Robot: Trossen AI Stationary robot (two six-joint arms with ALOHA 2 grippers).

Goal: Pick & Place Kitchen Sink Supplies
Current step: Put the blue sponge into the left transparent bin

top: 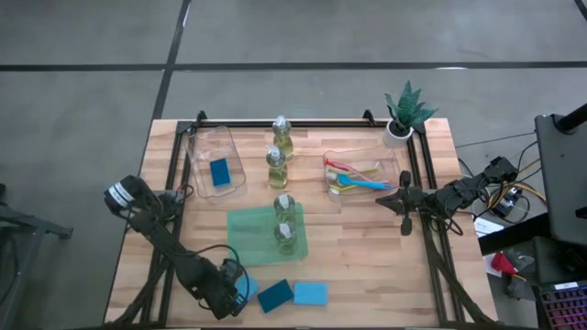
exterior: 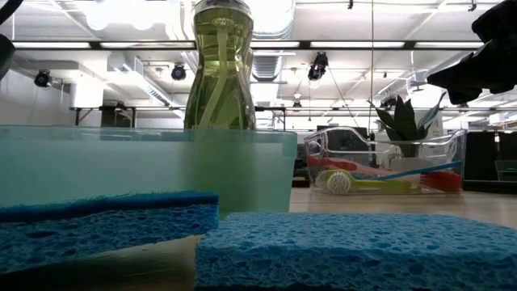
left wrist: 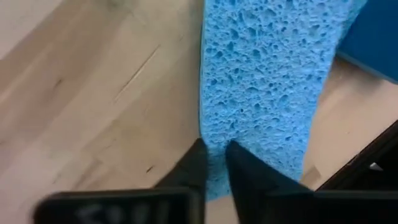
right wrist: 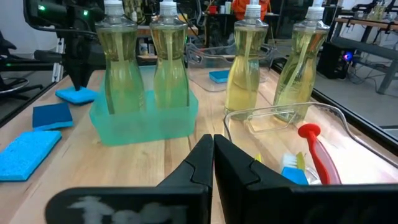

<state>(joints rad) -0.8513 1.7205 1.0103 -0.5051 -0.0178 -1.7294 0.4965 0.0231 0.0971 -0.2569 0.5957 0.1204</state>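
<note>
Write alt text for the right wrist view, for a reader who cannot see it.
The right gripper, fingers shut and empty, hangs over a wooden table beside a clear bin of brushes. Ahead stand four bottles of yellowish liquid; two are in a green tray. Three blue sponges lie at one side, the farthest under the left gripper.
</note>
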